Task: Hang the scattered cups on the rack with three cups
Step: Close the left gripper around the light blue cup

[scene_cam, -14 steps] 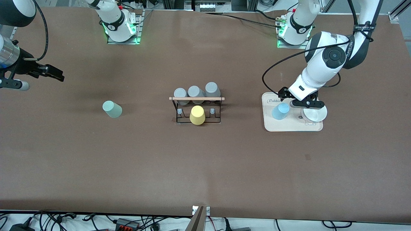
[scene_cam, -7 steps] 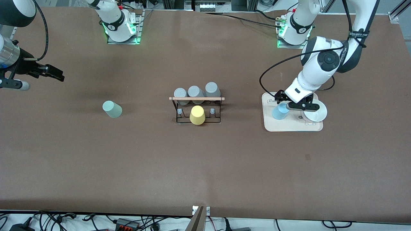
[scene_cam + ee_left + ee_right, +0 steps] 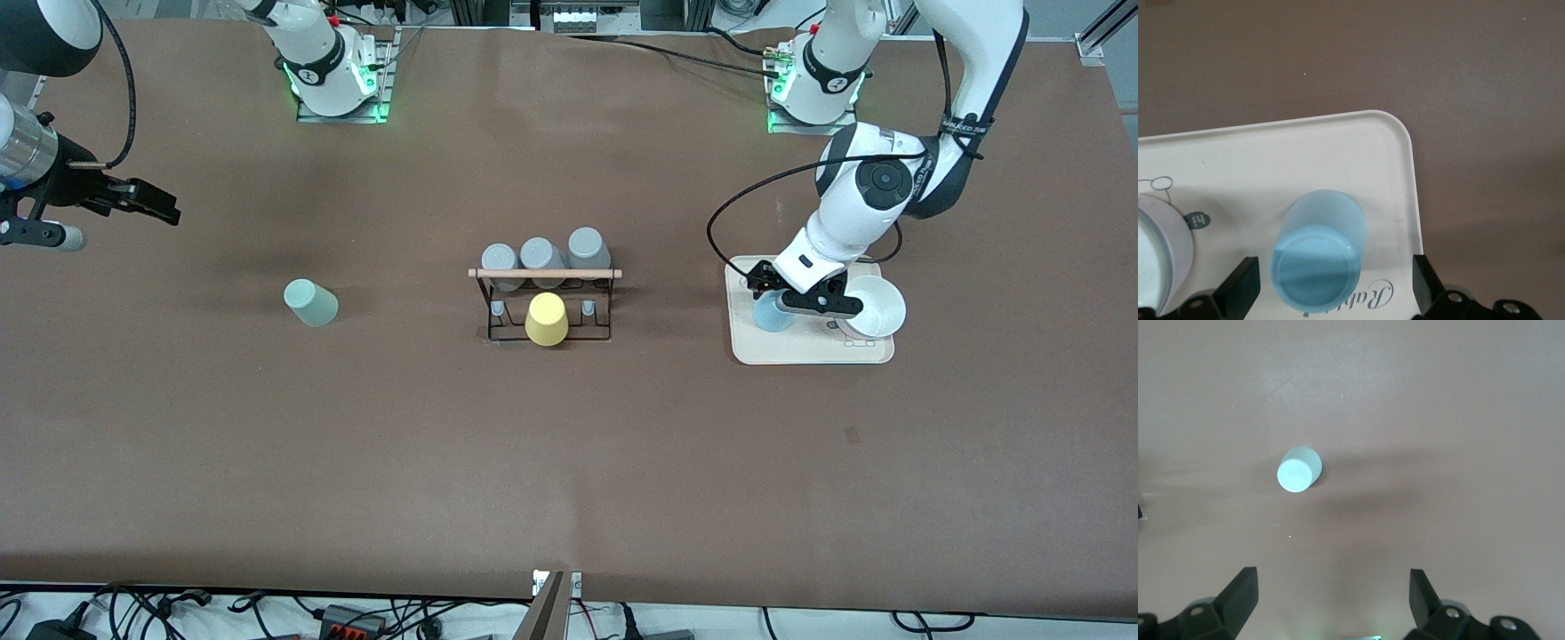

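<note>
Left gripper [image 3: 772, 302] hangs over the light blue cup [image 3: 1318, 251] on the cream tray [image 3: 805, 354], fingers apart; right gripper [image 3: 164, 210] waits, fingers apart, above bare table; mint-green cup [image 3: 310, 303] near the rack [image 3: 546, 302].

1. Desk [image 3: 569, 462]: brown, matt covering with a faintly grainy look.
2. Rack [image 3: 549, 307]: thin black wire frame, seemingly metal; top rod [image 3: 545, 273] was pale, unfinished-looking wood.
3. Light blue cup [image 3: 1319, 250]: smooth, slightly translucent plastic with a soft sheen.
4. Mint-green cup [image 3: 310, 303]: smooth, opaque, matt plastic.
5. Yellow cup [image 3: 546, 320] and grey cups [image 3: 540, 257]: smooth, matt plastic.
6. Tray [image 3: 1271, 160]: cream, smooth, satin plastic with printed lettering.
7. White bowl [image 3: 876, 307]: smooth and glossy.
8. Left gripper [image 3: 794, 298] and right gripper [image 3: 142, 203]: black, matt, hard plastic or metal.
</note>
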Controlling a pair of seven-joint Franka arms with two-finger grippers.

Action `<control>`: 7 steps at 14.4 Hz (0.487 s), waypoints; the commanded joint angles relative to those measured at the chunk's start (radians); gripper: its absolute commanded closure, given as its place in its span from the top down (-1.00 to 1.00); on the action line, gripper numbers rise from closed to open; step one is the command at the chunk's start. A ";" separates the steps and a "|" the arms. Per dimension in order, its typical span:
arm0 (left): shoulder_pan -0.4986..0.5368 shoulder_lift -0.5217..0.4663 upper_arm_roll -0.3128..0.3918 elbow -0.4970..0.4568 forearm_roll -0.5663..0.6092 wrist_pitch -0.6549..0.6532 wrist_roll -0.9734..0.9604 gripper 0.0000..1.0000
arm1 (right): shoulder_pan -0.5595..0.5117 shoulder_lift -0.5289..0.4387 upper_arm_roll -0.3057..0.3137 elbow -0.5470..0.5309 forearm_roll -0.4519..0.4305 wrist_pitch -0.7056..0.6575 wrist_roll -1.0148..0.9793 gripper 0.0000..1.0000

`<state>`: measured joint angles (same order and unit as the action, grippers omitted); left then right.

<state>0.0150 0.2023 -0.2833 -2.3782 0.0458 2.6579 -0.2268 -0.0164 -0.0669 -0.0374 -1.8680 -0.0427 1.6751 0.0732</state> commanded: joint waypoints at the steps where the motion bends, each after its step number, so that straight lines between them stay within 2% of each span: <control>1: 0.008 0.025 -0.002 -0.067 0.029 0.130 -0.017 1.00 | -0.007 -0.014 0.001 -0.013 0.015 -0.008 -0.012 1.00; 5: 0.005 0.025 -0.002 -0.078 0.031 0.148 -0.011 1.00 | -0.007 -0.013 0.001 -0.013 0.017 -0.008 -0.012 1.00; 7: 0.008 0.025 0.003 -0.075 0.063 0.148 -0.006 0.83 | -0.007 -0.013 0.001 -0.013 0.017 -0.008 -0.012 1.00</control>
<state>0.0161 0.2364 -0.2823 -2.4443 0.0559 2.7885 -0.2262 -0.0164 -0.0669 -0.0374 -1.8699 -0.0427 1.6719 0.0732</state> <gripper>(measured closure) 0.022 0.000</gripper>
